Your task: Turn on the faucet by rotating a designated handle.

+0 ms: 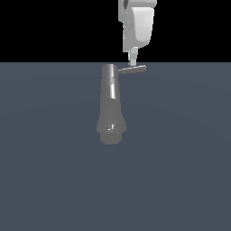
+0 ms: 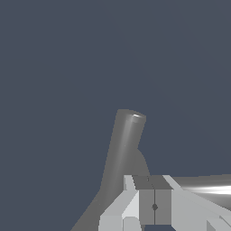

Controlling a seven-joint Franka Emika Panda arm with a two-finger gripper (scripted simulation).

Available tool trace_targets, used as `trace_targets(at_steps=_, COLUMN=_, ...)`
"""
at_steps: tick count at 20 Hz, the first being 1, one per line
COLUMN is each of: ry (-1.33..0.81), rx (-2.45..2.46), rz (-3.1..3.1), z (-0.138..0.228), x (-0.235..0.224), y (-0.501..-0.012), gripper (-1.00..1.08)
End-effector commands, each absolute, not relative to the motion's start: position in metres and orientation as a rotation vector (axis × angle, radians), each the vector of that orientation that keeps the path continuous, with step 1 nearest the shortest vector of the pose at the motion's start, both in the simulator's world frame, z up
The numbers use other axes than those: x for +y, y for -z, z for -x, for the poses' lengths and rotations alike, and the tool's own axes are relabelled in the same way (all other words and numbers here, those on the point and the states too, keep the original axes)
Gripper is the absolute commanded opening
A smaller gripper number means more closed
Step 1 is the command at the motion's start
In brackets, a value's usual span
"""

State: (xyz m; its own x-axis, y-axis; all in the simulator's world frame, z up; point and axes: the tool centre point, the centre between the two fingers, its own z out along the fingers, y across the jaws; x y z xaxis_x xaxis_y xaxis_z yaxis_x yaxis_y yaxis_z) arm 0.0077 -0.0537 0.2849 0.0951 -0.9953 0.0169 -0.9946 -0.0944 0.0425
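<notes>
Hovering gripper [image 1: 132, 62] closed, just above handle [image 1: 133, 69] beside faucet [image 1: 110, 103].

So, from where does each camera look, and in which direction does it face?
Exterior view: off the arm, facing the faucet on the grey floor; the handle points to the exterior view's right, and the white arm comes down with the gripper at the handle.
Wrist view: on the wrist, looking along the closed fingers toward the faucet and handle.
Shared: faucet, handle, gripper.

Faucet [image 1: 110, 106] – glossy grey metal; handle [image 1: 133, 69] – shiny; floor [image 1: 180, 158] – matt slate.
</notes>
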Motion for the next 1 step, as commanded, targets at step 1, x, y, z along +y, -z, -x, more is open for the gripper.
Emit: trace_targets(at_steps=1, ry=0.042, rx=-2.123, rz=-2.235, z=-0.0053, x=-0.0842, y=-0.2742, gripper=-1.00)
